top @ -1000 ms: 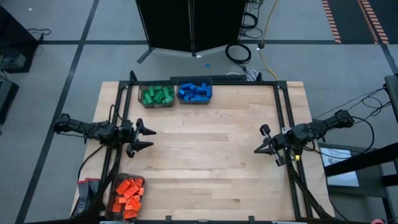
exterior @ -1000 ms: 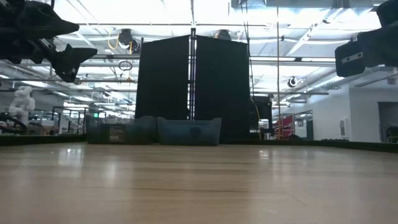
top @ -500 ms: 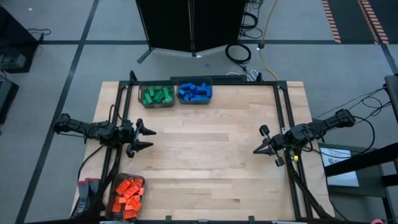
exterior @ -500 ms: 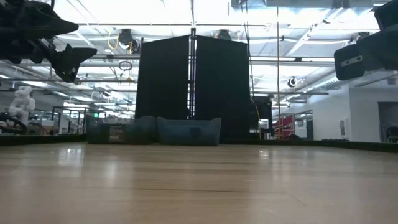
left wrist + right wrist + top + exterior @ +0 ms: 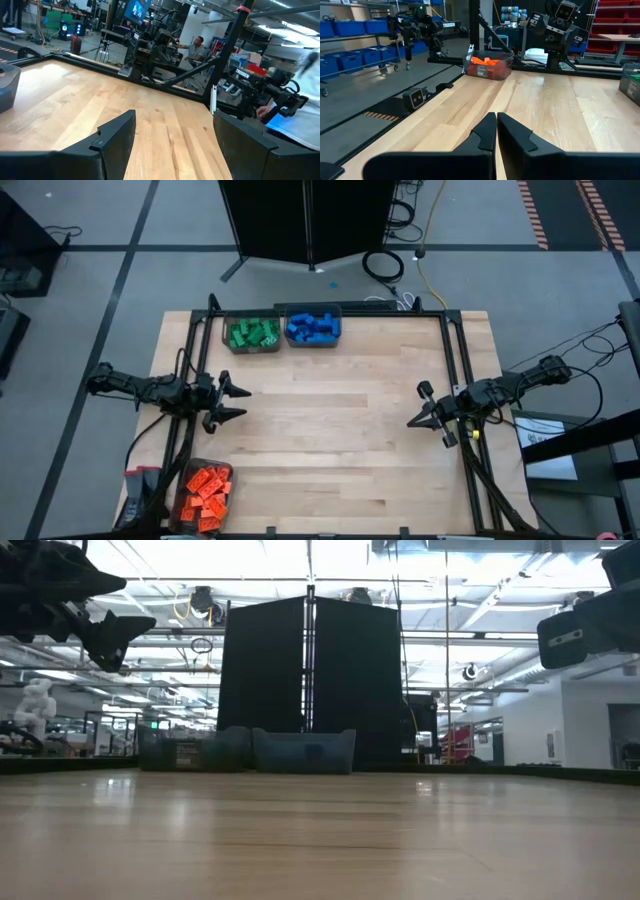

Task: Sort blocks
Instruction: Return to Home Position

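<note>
Almost nothing is changing across the last second. The right gripper [image 5: 413, 421] is drifting only a touch at the right edge of the worktop [image 5: 340, 450], and the left gripper [image 5: 238, 402] is sitting just as it was at the left edge. Both are hanging well above the wood and pointing inward toward each other, with the bare middle of the worktop between them. The left gripper's fingers [image 5: 116, 134] are standing wide apart and holding nothing. The right gripper's fingers [image 5: 486, 131] are pressing almost together, also with nothing between them.

The blocks are all lying in bins. The green blocks [image 5: 252, 333] are filling a grey bin [image 5: 250, 350] at the far edge, left of its middle. The blue blocks [image 5: 314, 327] are lying in a second bin [image 5: 313, 345] just beside it on the right. The orange blocks [image 5: 207, 492] are piling up in a third bin [image 5: 208, 464] at the near left corner. No loose brick is showing on the wood in any view.

Judging from that, the sorting is looking finished and the arms are settling into their rest pose. Nothing further is calling for a grasp. The one thing worth watching is whether the arms are coming to a stop without sagging toward the worktop.
</note>
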